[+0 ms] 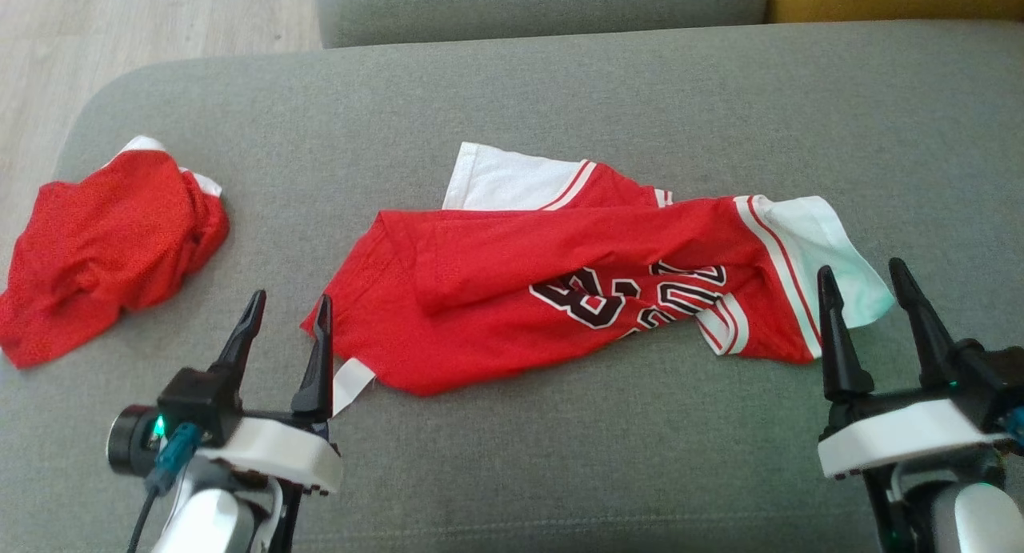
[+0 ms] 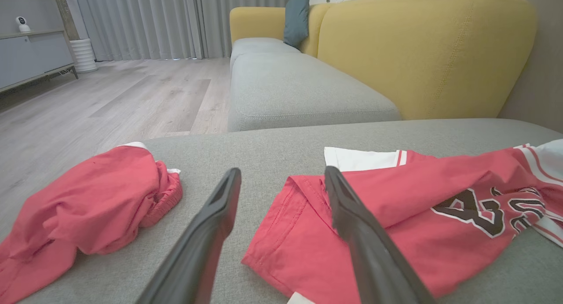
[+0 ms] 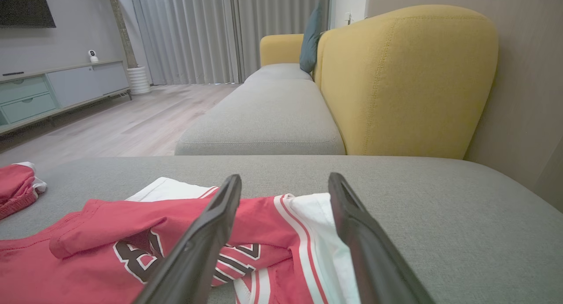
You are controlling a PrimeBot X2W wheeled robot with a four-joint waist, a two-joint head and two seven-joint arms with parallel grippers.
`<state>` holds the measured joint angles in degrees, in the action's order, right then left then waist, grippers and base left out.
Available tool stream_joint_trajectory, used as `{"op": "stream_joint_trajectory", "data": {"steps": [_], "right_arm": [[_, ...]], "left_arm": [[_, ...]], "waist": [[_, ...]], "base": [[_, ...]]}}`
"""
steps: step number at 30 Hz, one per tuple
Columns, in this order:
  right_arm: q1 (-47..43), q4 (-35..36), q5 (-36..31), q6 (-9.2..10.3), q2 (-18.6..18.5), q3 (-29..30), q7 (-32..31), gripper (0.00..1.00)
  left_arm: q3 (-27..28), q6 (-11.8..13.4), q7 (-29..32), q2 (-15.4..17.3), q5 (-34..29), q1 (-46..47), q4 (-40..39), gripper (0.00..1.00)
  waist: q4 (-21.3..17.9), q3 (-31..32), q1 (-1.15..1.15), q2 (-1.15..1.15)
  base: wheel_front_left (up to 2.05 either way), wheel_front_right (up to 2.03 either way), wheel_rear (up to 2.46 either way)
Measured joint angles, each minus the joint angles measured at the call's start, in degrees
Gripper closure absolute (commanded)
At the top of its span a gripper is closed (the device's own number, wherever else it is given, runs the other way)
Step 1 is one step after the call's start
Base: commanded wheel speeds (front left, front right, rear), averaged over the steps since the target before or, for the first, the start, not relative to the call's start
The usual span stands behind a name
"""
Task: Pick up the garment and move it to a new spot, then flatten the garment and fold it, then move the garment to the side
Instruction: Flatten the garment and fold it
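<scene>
Head view: rumpled red-and-white mesh basketball jersey lies on grey fabric sofa seat. Left gripper beside jersey's left end, right gripper at its right end; both jaws spread.

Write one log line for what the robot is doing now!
red jersey: crumpled on grey sofa | left gripper: open, by its left edge | right gripper: open, by its right edge | other red garment: apart, left
</scene>
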<state>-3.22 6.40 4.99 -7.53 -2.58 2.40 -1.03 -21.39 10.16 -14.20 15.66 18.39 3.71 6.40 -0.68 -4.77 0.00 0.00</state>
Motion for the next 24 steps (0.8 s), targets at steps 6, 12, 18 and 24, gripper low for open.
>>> {"op": "stream_joint_trajectory", "data": {"steps": [6,12,18,24], "right_arm": [[0.0,0.0,0.3,0.00,0.0,0.0,-0.1,0.00],[0.1,0.4,0.5,0.00,0.0,0.0,-0.5,0.00],[1.3,0.6,0.5,0.00,0.0,-0.8,-0.6,0.00],[4.3,-0.1,0.8,0.00,0.0,-2.4,-0.2,0.00]], "left_arm": [[-0.1,0.0,0.0,0.1,0.0,0.0,-0.1,0.00],[-2.4,-2.9,5.8,-0.1,2.3,3.0,1.5,0.00],[-6.4,-8.8,14.9,-3.9,4.8,16.8,7.6,0.00],[-6.7,-12.9,20.7,-6.1,8.7,26.3,21.0,0.00]], "waist": [[-0.1,-0.2,0.00,0.00],[0.1,-2.2,0.00,0.00],[0.0,-5.8,0.00,0.00],[-2.0,-8.3,0.00,0.00]], "base": [[0.00,0.00,0.00],[0.00,0.00,0.00],[0.00,0.00,0.00],[0.00,0.00,0.00]]}}
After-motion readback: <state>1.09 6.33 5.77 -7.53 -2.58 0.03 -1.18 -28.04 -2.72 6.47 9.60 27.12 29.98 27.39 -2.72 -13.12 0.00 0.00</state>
